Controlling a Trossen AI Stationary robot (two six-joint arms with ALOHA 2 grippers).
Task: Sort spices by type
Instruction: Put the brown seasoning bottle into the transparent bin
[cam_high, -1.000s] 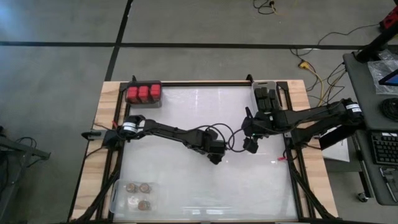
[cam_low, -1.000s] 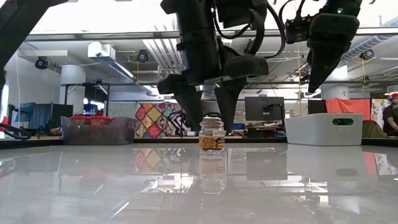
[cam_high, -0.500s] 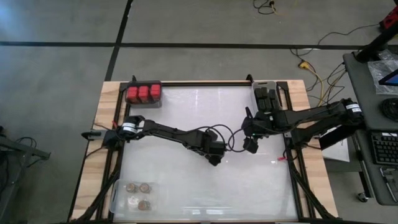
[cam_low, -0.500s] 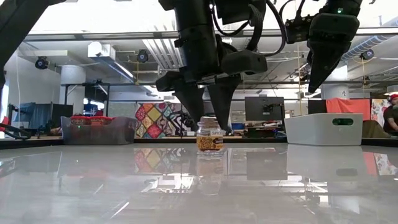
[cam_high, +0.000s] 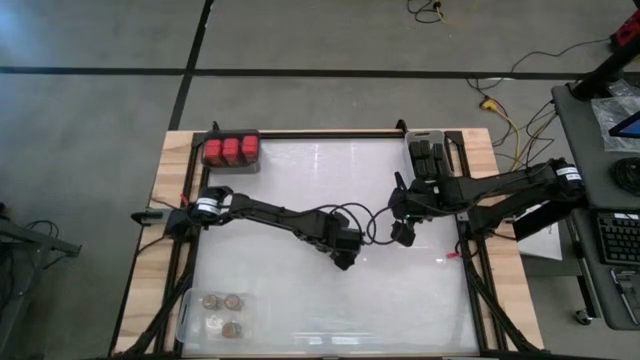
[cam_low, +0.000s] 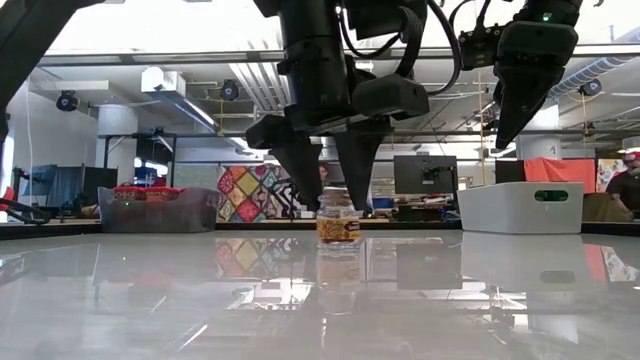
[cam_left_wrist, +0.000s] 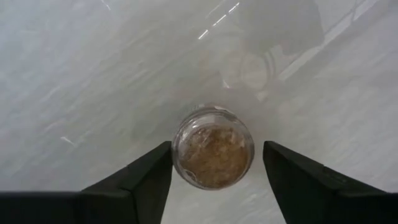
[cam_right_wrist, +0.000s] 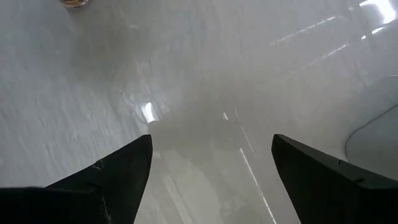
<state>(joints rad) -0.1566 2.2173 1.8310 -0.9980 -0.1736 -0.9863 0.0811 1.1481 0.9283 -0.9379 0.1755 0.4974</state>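
A round tan-topped spice jar (cam_low: 338, 224) stands upright on its base near the table's middle, and shows from above in the left wrist view (cam_left_wrist: 213, 148). My left gripper (cam_high: 343, 258) is open, pointing down, with one finger on each side of the jar (cam_left_wrist: 214, 180). My right gripper (cam_high: 402, 232) hangs open above the bare table to the jar's right (cam_right_wrist: 211, 155). Red blocky spices (cam_high: 231, 150) sit in a bin at the far left corner. Black ones (cam_high: 430, 157) sit in a grey bin at the far right. Several tan-topped jars (cam_high: 222, 312) sit in a clear bin at the near left. My left gripper straddles the jar's body from above. One finger (cam_left_wrist: 155, 171) lies right against the jar's glass wall (cam_left_wrist: 177, 149), and I cannot tell whether it touches. The other finger (cam_left_wrist: 280, 168) stands clear of the jar by a small gap. The jar rests upright on the table.
The white tabletop (cam_high: 300, 190) lies bare around the jar. Both arms reach in over the middle, their grippers a short way apart. Black frame rails (cam_high: 470, 270) run along the table's sides. The grey bin (cam_low: 520, 205) shows at the far right in the low view.
My left gripper has shifted only slightly around the jar, at about the same height. The right arm has kept still.
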